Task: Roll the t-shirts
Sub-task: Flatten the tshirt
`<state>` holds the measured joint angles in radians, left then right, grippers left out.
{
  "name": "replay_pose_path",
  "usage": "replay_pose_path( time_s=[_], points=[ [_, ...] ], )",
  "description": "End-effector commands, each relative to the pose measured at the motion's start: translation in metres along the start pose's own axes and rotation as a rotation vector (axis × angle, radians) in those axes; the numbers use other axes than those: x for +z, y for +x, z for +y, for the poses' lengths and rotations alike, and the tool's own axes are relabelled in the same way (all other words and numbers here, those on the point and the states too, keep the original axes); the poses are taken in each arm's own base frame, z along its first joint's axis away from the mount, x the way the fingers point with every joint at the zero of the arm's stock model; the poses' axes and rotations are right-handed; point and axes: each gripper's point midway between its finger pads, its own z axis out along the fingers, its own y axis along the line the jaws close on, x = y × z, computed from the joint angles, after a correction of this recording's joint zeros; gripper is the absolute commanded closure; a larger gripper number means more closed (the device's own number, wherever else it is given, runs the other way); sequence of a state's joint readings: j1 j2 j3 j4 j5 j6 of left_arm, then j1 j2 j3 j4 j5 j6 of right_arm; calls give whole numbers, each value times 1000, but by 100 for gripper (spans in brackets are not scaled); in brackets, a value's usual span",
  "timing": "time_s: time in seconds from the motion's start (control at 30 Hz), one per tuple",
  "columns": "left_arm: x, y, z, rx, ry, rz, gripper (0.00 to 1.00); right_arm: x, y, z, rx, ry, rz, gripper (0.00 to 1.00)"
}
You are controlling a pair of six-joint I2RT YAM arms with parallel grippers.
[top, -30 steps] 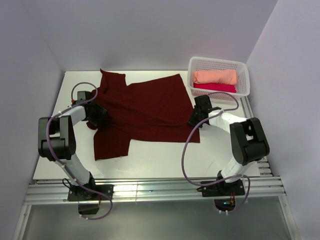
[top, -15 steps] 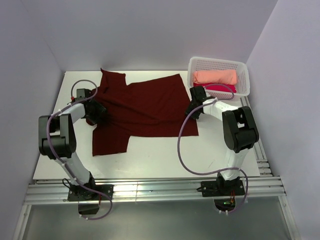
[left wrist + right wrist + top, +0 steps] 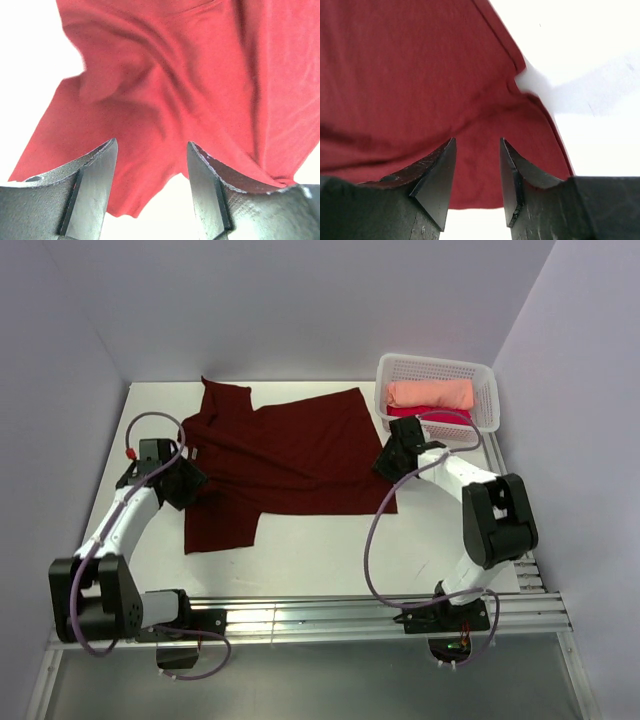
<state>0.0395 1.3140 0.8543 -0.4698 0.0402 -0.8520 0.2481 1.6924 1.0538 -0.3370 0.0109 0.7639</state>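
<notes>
Loosely spread on the tabletop [image 3: 320,550], the maroon t-shirt [image 3: 285,455] looks wrinkled; left claw [image 3: 151,147] and right claw [image 3: 478,145] gape open.

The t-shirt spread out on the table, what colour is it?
The t-shirt is plain dark maroon, best seen in the top external view.

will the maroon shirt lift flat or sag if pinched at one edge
Probably sags: the maroon shirt lies limp in soft folds, so it looks floppy. Pushed, it would likely bunch, as its creases suggest.
</notes>
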Motion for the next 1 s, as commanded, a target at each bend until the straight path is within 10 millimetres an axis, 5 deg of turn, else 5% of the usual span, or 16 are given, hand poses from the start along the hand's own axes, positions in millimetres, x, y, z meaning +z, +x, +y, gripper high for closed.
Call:
replay_pose_path(
  time_s=[0.0, 0.13, 0.43, 0.67, 0.97],
  points=[
    [-16, 11, 34, -24, -109, -29, 37, -25, 0, -3, -13, -49, -40, 52],
    [-29, 21, 58, -92, -185, -49, 41, -37, 17, -13, -17, -69, -17, 53],
    [-9, 58, 84, -174, -208, 24, 43, -50, 52, -38, 23, -99, 17, 52],
    [9, 71, 107, -219, -258, 30, 44, -48, 57, -56, 68, -52, -21, 47],
    [6, 74, 129, -259, -307, -37, 48, -33, 55, -72, 101, 59, -29, 49]
  ],
)
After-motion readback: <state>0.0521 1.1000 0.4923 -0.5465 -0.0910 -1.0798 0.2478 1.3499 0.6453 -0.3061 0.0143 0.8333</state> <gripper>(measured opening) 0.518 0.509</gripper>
